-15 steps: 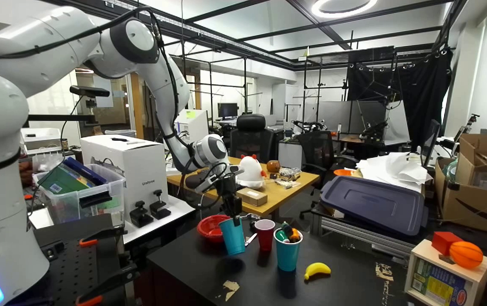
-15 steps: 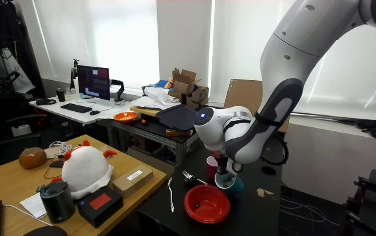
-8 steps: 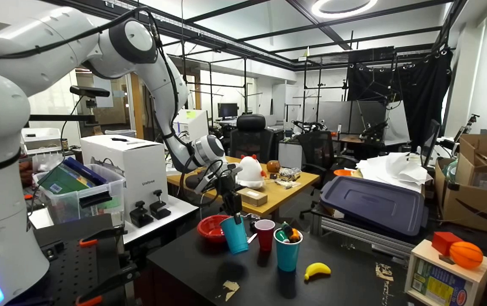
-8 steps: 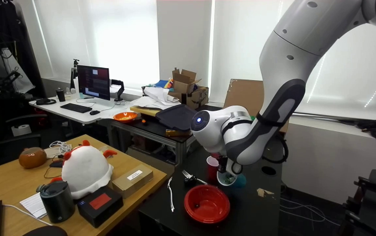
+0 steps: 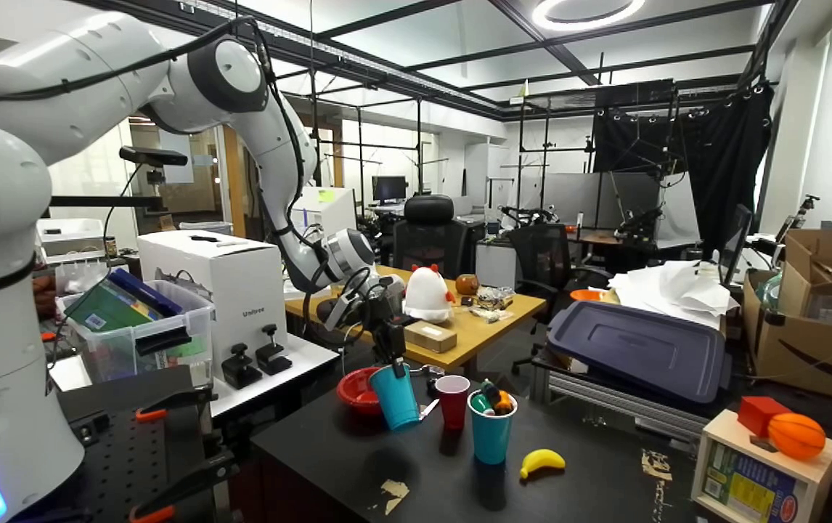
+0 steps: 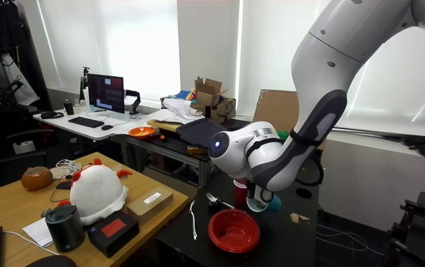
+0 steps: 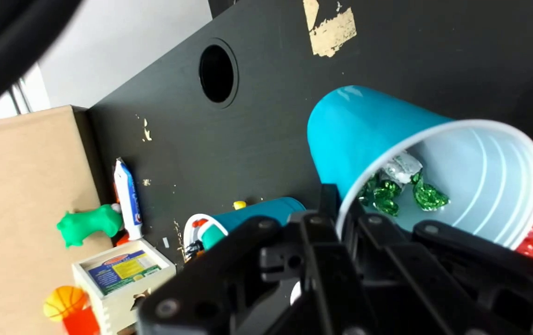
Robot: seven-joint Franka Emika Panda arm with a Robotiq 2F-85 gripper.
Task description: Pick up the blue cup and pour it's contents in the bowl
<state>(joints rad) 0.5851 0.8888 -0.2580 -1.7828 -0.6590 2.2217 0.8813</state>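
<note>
The blue cup [image 5: 396,399] is held in the air above the black table, tilted with its mouth towards the bowl. It also shows in the wrist view [image 7: 369,125], where green and silver foil-wrapped pieces [image 7: 403,181] lie inside it. My gripper [image 7: 342,204] is shut on the cup's rim, one finger inside and one outside; it also shows in an exterior view [image 5: 397,365]. The red bowl [image 5: 358,391] sits on the table beside and below the cup's mouth. In an exterior view the bowl [image 6: 234,239] holds a small dark spot or piece; its nature is unclear.
A red cup [image 5: 452,401] stands close beside the held cup. A second blue cup [image 5: 491,439] full of toys and a yellow banana [image 5: 541,461] are further along. A fork [image 6: 211,197] and a clear strip-like utensil [image 6: 193,219] lie near the bowl. A wooden box [image 5: 764,465] stands beyond.
The cup and gripper have risen slightly and shifted a little. The cup is tilted somewhat more, and the wrist has turned. The bowl has stayed in place.
</note>
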